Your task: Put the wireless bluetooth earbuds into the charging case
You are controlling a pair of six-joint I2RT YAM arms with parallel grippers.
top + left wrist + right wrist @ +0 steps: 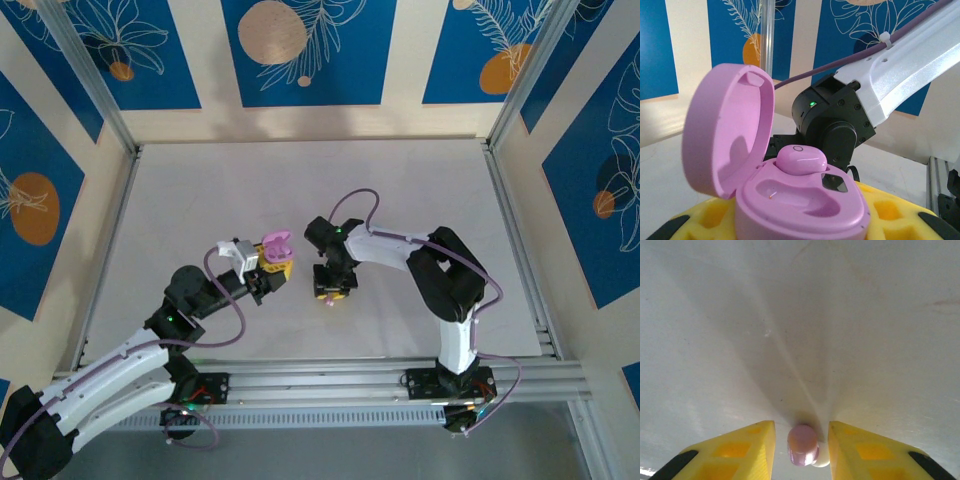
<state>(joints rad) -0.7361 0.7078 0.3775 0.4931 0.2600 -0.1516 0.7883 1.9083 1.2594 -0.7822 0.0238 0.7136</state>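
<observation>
My left gripper [274, 263] was clamped on the open pink charging case [800, 212], with one pink earbud [801, 160] seated in its well; my right gripper [334, 291] stood low over the table [400, 180], jaws apart either side of a second earbud [802, 445], neither finger touching it.

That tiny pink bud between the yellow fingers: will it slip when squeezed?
Probably slippery: the pink earbud looks glossy and rounded, so it may squirt out of the right hand. It seems tiny and likely light, so a nudge may roll it across the smooth table.
</observation>
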